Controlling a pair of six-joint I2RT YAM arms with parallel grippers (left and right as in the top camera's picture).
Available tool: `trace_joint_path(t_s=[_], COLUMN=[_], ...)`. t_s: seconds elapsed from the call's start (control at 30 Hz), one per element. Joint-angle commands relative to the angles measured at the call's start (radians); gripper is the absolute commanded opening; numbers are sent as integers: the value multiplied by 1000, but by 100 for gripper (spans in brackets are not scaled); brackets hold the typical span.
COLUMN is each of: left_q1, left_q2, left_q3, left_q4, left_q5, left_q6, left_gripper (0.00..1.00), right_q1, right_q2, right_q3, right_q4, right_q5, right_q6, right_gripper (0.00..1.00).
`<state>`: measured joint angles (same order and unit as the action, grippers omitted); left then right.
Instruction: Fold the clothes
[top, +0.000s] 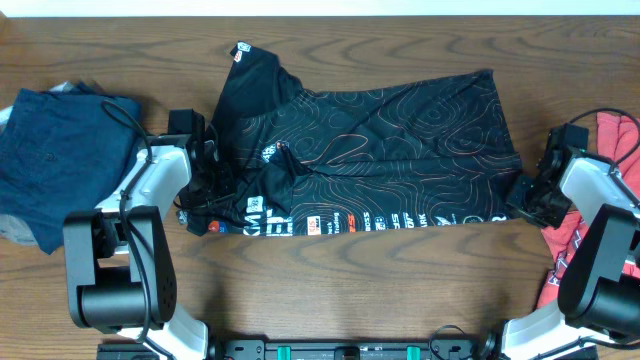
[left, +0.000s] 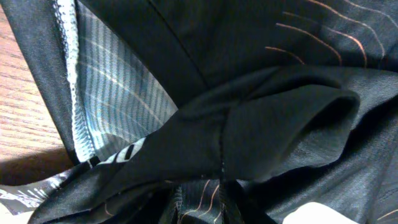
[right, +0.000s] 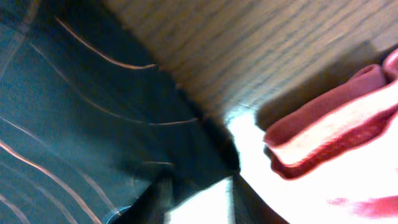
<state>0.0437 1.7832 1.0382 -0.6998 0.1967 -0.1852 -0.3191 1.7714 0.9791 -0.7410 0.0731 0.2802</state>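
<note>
Now, black shirt (top: 400, 140) between both, left pincer (top: 218, 185) still open over edge, right pincer (top: 518, 195) hold unclear

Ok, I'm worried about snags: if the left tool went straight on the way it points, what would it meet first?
The black shirt: its bunched fold fills the left wrist view, and the left tool is still open over it. Past that, more shirt, though depth is unclear.

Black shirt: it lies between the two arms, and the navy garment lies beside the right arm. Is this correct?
Not quite. The overhead view shows the navy garment beside the left arm, not the right. The rest holds: the black shirt lies between the two arms.
</note>
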Motion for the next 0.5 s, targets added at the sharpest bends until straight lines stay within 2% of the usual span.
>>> trace_joint_path(t_s=[0.0,0.1,0.2,0.47], left_q1=[-2,-2,-1,-1], left_q2=[13,13,13,12], left_q3=[-23,-44,-76,-112], left_q4=[-5,-6,-47,-170], left_q5=[2,2,2,-5], left_q6=[8,8,-11,-19], left_gripper=[23,22,6,6], right_q1=[-3,-4,-16,-76], right_q2=[22,19,11,4], right_q3=[-46,-45,-44,-44], right_q4=[0,-23,-107,-248], right_q5=[25,27,65,123], right_q6=[28,37,85,116], right_gripper=[2,1,1,1])
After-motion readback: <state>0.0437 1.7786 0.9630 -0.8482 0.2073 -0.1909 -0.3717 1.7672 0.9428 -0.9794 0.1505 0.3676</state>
